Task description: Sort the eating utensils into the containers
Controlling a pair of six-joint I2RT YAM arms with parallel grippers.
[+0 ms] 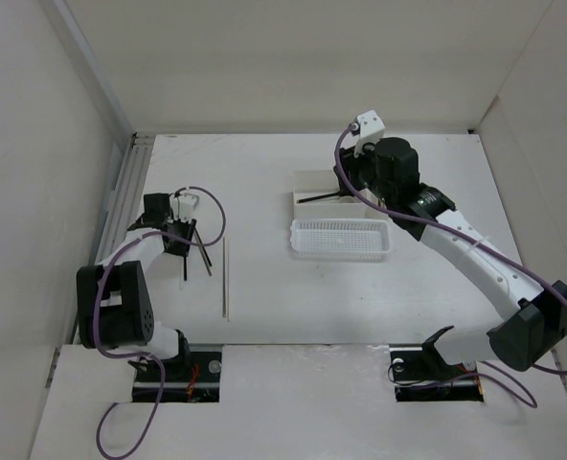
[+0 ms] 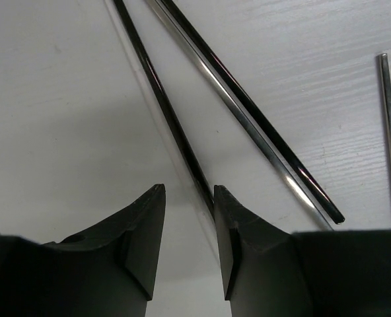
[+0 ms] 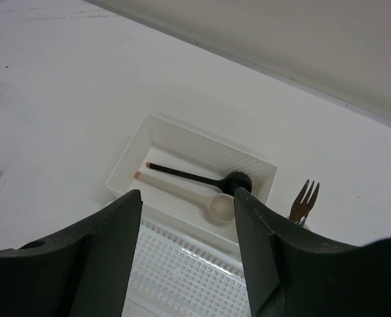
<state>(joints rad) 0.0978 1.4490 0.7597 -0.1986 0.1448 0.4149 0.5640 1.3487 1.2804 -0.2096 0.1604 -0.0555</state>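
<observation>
My left gripper [image 1: 179, 238] [image 2: 187, 191] is open, low over the table. A thin dark chopstick [image 2: 162, 105] runs up from beside its right fingertip [image 2: 223, 198]. A second dark, shiny chopstick [image 2: 248, 112] lies to the right of it. Both show in the top view [image 1: 186, 263]. Pale sticks [image 1: 226, 278] lie further right. My right gripper [image 1: 365, 182] [image 3: 187, 193] is open and empty above the white box [image 3: 133, 148] [image 1: 307, 182]. The box holds the black spoon [image 3: 202, 178] and the beige spoon [image 3: 185, 193]. The fork [image 3: 305, 197] stands tines-up beside it. The cup is hidden.
The mesh basket [image 1: 341, 240] [image 3: 182, 271] sits just in front of the white box. A thin metal stick [image 2: 390, 132] lies at the right edge of the left wrist view. White walls enclose the table on the left, back and right.
</observation>
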